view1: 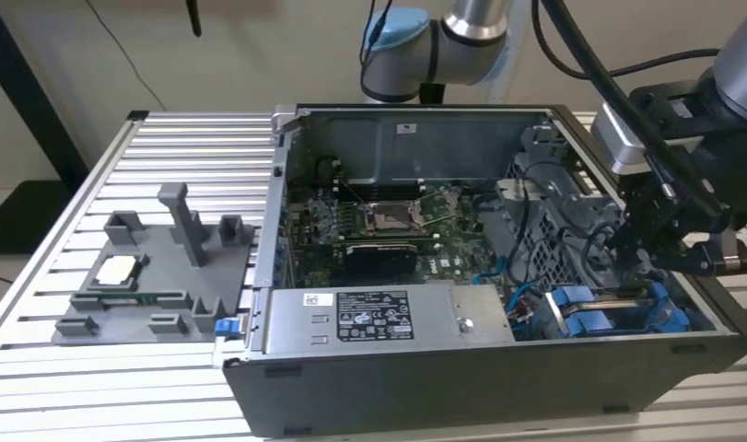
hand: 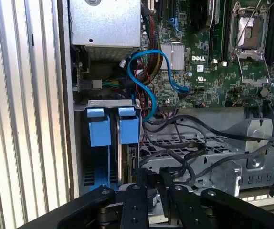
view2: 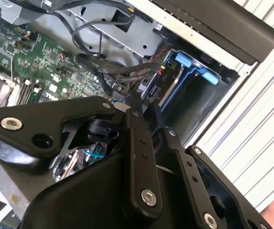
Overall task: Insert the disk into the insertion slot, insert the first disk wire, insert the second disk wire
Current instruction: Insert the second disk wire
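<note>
I see bright blue plastic disk carrier (hand: pixel 113 125) | green motherboard (view1: pixel 398 216) | black hand (view2: pixel 144 112) | silver ribbed surface (view1: pixel 53 230)

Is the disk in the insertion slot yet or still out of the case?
In. The disk stands edge-on inside the insertion slot, with its blue carrier seated in the case corner. The gripper hangs just above it.

Blue-framed disk (view1: pixel 594 318) — on edge, seated in the grey insertion slot (view1: pixel 668 322) — at the case's corner
</note>
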Controlling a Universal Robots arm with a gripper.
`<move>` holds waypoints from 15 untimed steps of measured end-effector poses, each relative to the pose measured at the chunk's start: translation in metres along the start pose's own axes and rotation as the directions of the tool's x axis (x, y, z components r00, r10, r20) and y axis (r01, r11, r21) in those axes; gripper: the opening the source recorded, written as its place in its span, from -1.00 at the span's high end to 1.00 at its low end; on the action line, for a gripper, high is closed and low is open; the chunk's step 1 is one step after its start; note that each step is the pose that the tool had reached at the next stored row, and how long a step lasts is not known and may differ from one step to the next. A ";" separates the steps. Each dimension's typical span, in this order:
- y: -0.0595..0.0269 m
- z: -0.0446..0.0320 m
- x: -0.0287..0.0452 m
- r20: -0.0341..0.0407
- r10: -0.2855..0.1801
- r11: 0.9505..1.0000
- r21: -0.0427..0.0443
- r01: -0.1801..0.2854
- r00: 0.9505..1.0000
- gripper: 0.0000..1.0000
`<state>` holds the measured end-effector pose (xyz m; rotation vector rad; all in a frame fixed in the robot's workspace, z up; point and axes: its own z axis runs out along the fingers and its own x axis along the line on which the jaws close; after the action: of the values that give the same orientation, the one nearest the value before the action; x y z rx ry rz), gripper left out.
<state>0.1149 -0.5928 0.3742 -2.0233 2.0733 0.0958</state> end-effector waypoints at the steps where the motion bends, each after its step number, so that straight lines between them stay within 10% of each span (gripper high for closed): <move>1: 0.0002 0.0016 0.0003 0.000 0.000 1.000 0.002 0.000 1.000 0.49; 9: 0.0010 0.0074 0.0016 0.000 -0.002 1.000 0.008 0.002 1.000 0.69; 15: -0.0052 0.0141 0.0028 -0.007 0.000 1.000 -0.005 0.000 1.000 0.69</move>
<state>0.1219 -0.5927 0.3605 -2.0288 2.0795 0.0947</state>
